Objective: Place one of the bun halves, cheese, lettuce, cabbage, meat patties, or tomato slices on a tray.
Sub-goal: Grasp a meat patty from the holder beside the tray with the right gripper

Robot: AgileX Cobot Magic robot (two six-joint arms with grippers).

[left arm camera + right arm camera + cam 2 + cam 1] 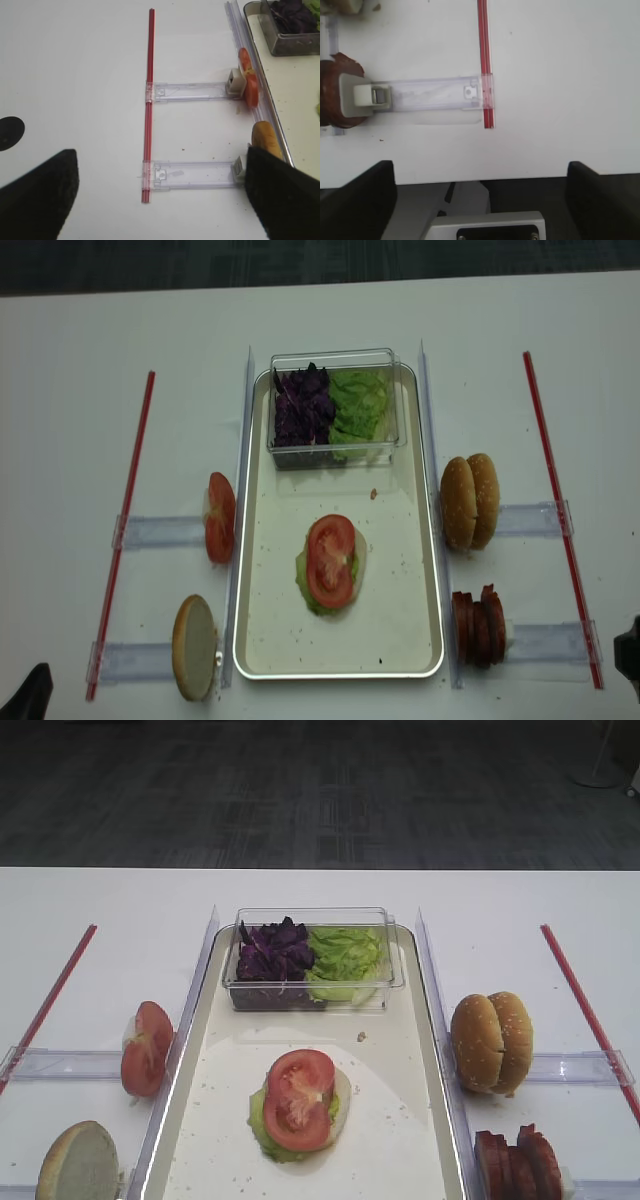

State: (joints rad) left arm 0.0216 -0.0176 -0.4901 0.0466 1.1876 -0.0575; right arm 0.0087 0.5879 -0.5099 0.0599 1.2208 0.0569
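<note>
Far left, one bun half [195,647] stands on edge under a tomato slice [219,517]. Mid-frame, the tray [400,640] holds a tomato-topped stack [330,562]. Right: bun halves [471,501], meat patties [479,627]. Both the left gripper [160,200] and right gripper [480,187] are spread wide, holding nothing.

I see the white table [110,910] carrying the tray [420,1120] at its centre. At nine o'clock of the tray, tomato slices [146,1047] stand on edge; at seven, a bun half [78,1162]. At three, two bun halves [491,1041]; at five, meat patties [518,1161]. Red strips [583,1000] and clear rails [60,1064] lie on either side of the tray.
</note>
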